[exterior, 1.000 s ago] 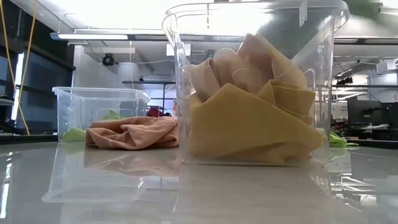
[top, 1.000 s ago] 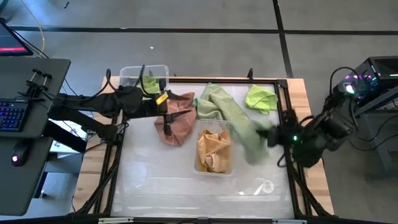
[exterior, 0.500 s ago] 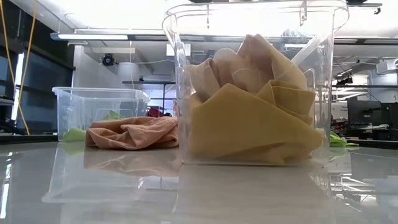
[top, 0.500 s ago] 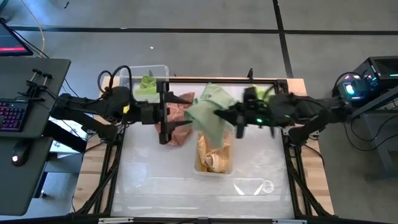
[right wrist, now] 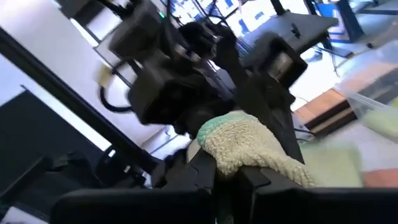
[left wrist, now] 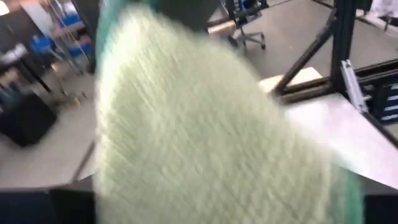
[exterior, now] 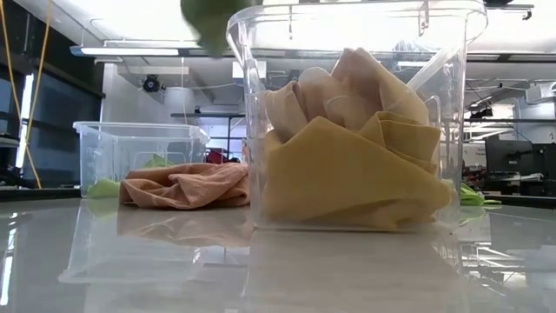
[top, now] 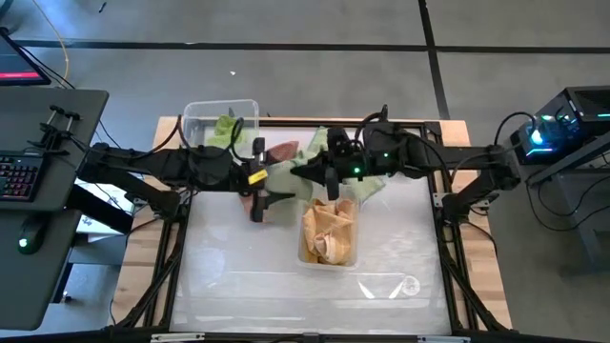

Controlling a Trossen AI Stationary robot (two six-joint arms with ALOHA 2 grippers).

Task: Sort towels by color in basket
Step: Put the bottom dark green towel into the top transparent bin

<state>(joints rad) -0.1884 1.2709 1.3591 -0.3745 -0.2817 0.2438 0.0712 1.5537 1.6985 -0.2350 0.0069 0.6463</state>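
My right gripper (top: 313, 172) reaches in from the right above the table's far middle, shut on a pale sage green towel (top: 329, 157), which also fills the left wrist view (left wrist: 205, 137). My left gripper (top: 259, 181) faces it from the left, open and close against the towel. A salmon pink towel lies on the table under the arms. Mustard yellow towels fill a clear bin (top: 329, 233). A lime green towel lies in the far-left clear bin (top: 221, 124). My right gripper pinches a bunched part of the sage towel (right wrist: 245, 149) between its two fingers, coming level from the table's right. The towel is lifted clear of the table and droops beside the fingers (exterior: 204, 22). My left gripper: I cannot tell whether its fingers touch the towel.
The yellow-towel bin (exterior: 347, 122) stands just nearer than both grippers. Another green cloth (top: 381, 179) shows under the right arm. A dark frame (top: 434, 152) borders the table. Bare tabletop (top: 248, 276) lies toward the near edge.
My right gripper has swept from the table's right edge toward the left, carrying the sage towel, which it already held in the air. It now meets the left gripper, which has stayed over the pink towel.
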